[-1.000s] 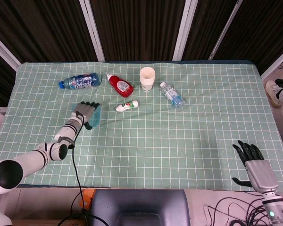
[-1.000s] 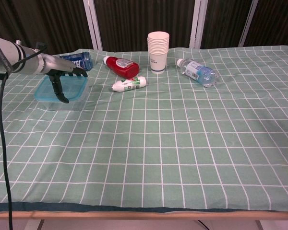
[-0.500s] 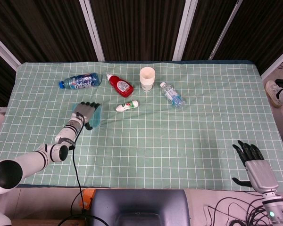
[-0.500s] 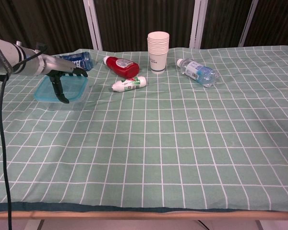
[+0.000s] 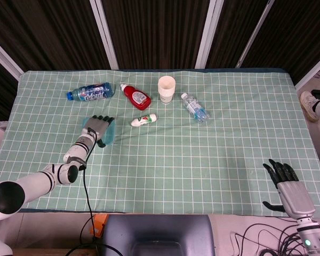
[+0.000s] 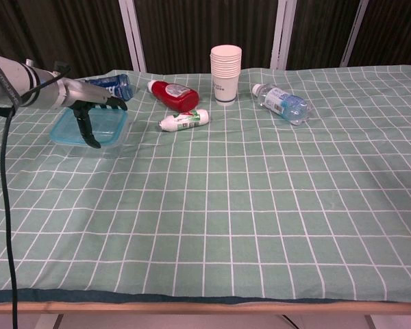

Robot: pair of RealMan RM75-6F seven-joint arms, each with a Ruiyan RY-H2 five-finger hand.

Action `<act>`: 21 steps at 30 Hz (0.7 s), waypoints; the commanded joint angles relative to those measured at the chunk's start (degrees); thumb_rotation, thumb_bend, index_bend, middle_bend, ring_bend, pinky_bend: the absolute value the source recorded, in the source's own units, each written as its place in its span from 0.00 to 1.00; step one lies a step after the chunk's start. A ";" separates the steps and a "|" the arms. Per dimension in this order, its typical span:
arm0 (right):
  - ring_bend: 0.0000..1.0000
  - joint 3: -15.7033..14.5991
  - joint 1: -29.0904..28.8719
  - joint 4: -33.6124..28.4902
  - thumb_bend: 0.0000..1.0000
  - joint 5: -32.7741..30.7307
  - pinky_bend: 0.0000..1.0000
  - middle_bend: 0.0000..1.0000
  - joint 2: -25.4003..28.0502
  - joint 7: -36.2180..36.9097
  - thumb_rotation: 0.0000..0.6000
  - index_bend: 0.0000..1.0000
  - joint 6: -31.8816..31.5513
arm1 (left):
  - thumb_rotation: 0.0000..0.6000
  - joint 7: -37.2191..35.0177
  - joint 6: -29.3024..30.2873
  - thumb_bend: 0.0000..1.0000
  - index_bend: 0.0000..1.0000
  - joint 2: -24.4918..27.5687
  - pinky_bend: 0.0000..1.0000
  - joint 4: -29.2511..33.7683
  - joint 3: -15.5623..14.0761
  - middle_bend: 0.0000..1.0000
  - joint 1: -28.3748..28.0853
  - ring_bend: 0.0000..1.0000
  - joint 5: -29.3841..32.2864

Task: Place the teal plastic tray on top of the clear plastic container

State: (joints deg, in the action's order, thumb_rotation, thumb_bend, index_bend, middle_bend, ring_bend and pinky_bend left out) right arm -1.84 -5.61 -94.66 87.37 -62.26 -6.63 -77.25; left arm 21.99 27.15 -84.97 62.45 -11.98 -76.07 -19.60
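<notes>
The left robot hand [image 6: 82,110] has moved a tiny bit to the right since a second ago, and the shallow teal plastic tray [image 6: 89,127] has gone with it. The hand is lying over the tray with its dark fingers [image 6: 83,130] reaching down onto it, but I cannot tell if it is really gripping the tray. The tray is sitting near the left side of the green checked surface [image 6: 260,205]. Something clear seems to be showing just under the tray, and that may be the clear plastic container, but it is too hard to see. A blue-labelled plastic bottle [image 5: 89,92] is lying just behind the tray. A red squeeze bottle [image 5: 136,96] and a small white tube with a green and red label [image 5: 143,120] are lying near it on the right. A stack of white paper cups [image 6: 225,65] is standing upright farther along, and a clear water bottle [image 5: 194,108] is lying beside it. The right robot hand [image 5: 288,186] is resting well apart from all this, at the near right edge, with its fingers spread and nothing in it.
</notes>
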 commanded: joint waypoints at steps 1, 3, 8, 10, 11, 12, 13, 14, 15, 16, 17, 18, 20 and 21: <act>0.00 -0.01 0.05 -0.02 0.07 0.09 0.00 0.00 0.06 0.11 1.00 0.00 -0.14 | 1.00 0.23 -0.01 0.28 0.00 0.02 0.61 0.13 -0.02 0.69 0.08 0.62 0.06; 0.00 -0.01 0.13 0.01 0.07 0.17 0.00 0.00 0.11 0.23 1.00 0.00 -0.31 | 1.00 0.42 -0.23 0.28 0.00 -0.12 0.58 -0.02 -0.20 0.67 0.20 0.60 0.44; 0.00 0.00 0.17 0.02 0.06 0.25 0.00 0.00 0.15 0.34 1.00 0.00 -0.41 | 1.00 0.35 -0.72 0.28 0.00 -0.65 0.38 -1.07 0.02 0.47 0.68 0.41 0.35; 0.00 0.04 0.15 0.03 0.06 0.15 0.00 0.00 0.14 0.33 1.00 0.00 -0.34 | 1.00 0.17 -0.86 0.28 0.00 -0.65 0.29 -1.25 0.27 0.37 0.85 0.32 0.08; 0.00 0.06 0.12 0.05 0.06 0.10 0.00 0.00 0.13 0.32 1.00 0.00 -0.27 | 1.00 -0.05 -0.93 0.28 0.00 -0.59 0.27 -1.28 0.52 0.34 0.99 0.30 -0.11; 0.00 0.07 0.09 0.05 0.06 0.07 0.00 0.00 0.12 0.29 1.00 0.00 -0.22 | 1.00 -0.20 -0.94 0.28 0.00 -0.54 0.24 -1.29 0.71 0.30 1.11 0.26 -0.29; 0.00 0.07 0.08 0.04 0.06 0.06 0.00 0.00 0.11 0.26 1.00 0.00 -0.19 | 1.00 -0.38 -0.98 0.28 0.00 -0.51 0.22 -1.30 0.91 0.27 1.24 0.24 -0.51; 0.00 0.07 0.06 0.06 0.06 0.06 0.00 0.00 0.07 0.22 1.00 0.00 -0.14 | 1.00 -0.54 -0.99 0.28 0.00 -0.48 0.20 -1.32 1.11 0.23 1.40 0.21 -0.89; 0.00 0.08 0.05 0.04 0.06 0.06 0.00 0.00 0.05 0.21 1.00 0.00 -0.14 | 1.00 -0.61 -1.02 0.28 0.00 -0.47 0.19 -1.35 1.20 0.20 1.52 0.18 -1.11; 0.00 0.08 0.09 0.03 0.06 0.08 0.00 0.00 0.06 0.19 1.00 0.00 -0.21 | 1.00 -0.71 -1.19 0.28 0.00 -0.45 0.18 -1.35 1.28 0.17 1.60 0.16 -1.21; 0.00 0.07 0.10 0.01 0.06 0.10 0.00 0.00 0.06 0.17 1.00 0.00 -0.24 | 1.00 -0.81 -1.35 0.28 0.00 -0.44 0.17 -1.39 1.38 0.16 1.67 0.15 -1.34; 0.00 0.07 0.10 0.01 0.06 0.09 0.00 0.00 0.06 0.17 1.00 0.00 -0.23 | 1.00 -0.85 -1.43 0.28 0.00 -0.48 0.16 -1.46 1.43 0.15 1.73 0.14 -1.48; 0.00 0.08 0.10 0.02 0.07 0.09 0.00 0.00 0.05 0.16 1.00 0.00 -0.23 | 1.00 -1.12 -1.52 0.28 0.00 -0.56 0.15 -1.67 1.68 0.12 1.96 0.12 -1.83; 0.00 0.08 0.10 0.01 0.07 0.07 0.00 0.00 0.06 0.17 1.00 0.00 -0.22 | 1.00 -1.22 -1.52 0.28 0.00 -0.59 0.14 -1.80 1.79 0.11 2.05 0.11 -2.01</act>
State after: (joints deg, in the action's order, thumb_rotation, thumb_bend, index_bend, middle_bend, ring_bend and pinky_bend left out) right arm -1.76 -5.51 -94.65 87.45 -62.19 -6.46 -77.47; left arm 20.86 25.65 -85.52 60.75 -10.29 -74.11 -21.49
